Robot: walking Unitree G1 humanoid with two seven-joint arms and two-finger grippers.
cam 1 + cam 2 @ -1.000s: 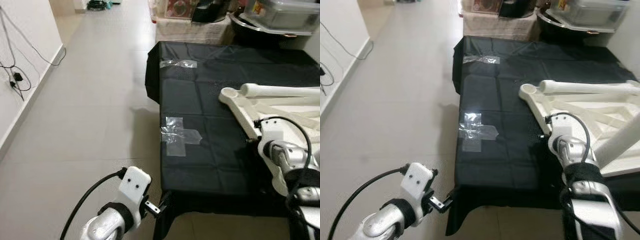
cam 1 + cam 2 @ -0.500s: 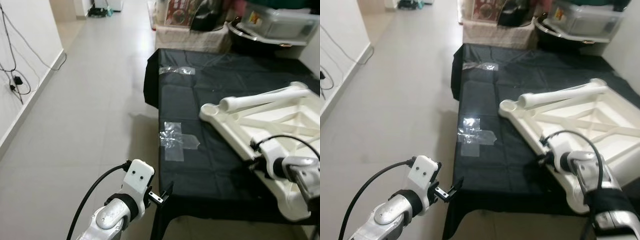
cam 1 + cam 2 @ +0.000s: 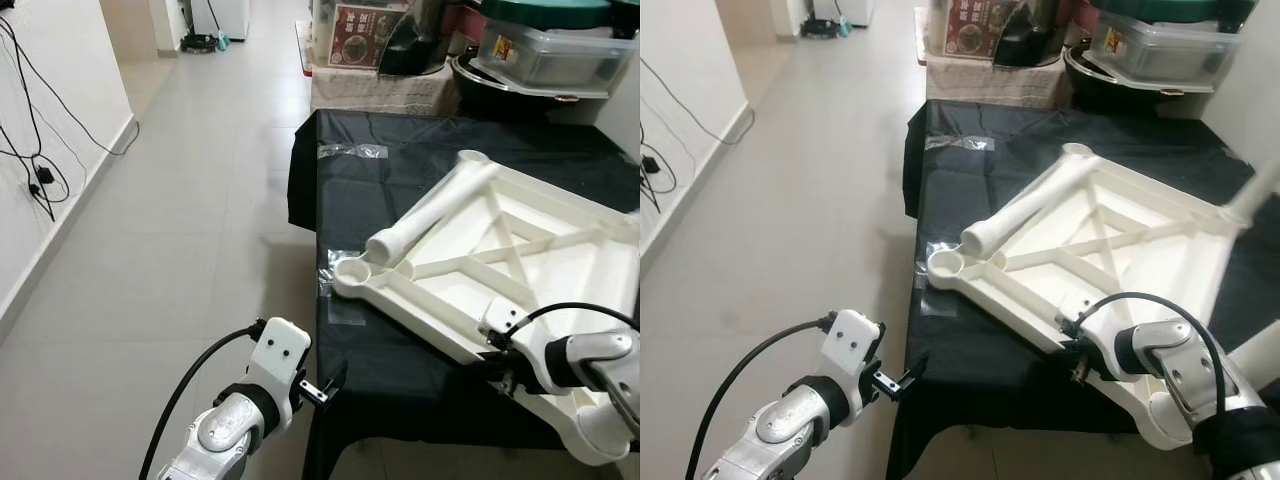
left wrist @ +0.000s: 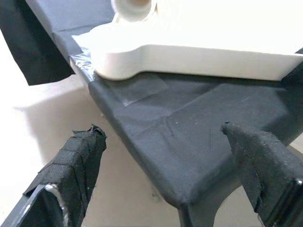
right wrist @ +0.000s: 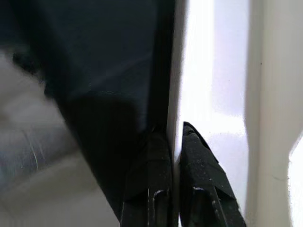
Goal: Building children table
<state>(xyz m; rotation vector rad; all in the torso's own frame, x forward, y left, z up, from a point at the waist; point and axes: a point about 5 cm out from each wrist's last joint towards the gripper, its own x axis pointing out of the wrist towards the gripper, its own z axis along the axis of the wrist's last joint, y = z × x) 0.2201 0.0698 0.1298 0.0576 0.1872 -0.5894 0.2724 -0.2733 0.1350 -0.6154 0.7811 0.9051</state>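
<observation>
White plastic, upturned on the black-draped bench (image 3: 400, 200): the children's table top (image 3: 520, 270), lying underside up with one loose leg (image 3: 430, 215) resting across its ribs and an empty corner socket (image 3: 352, 273) overhanging the taped patch (image 3: 335, 310). Having swung round and slid toward the bench's near left corner since a second ago, now putting that socket within reach for fitting a leg. Gripping its near rim, the right pincer (image 3: 1077, 362). Hovering off the bench corner over the floor, the left pincer (image 3: 322, 390). In the left wrist view, spreading wide, fingers (image 4: 71, 165) framing the bench corner with the socket end beyond. In the right wrist view, fingertips (image 5: 199, 156) pinching the white rim between them.
</observation>
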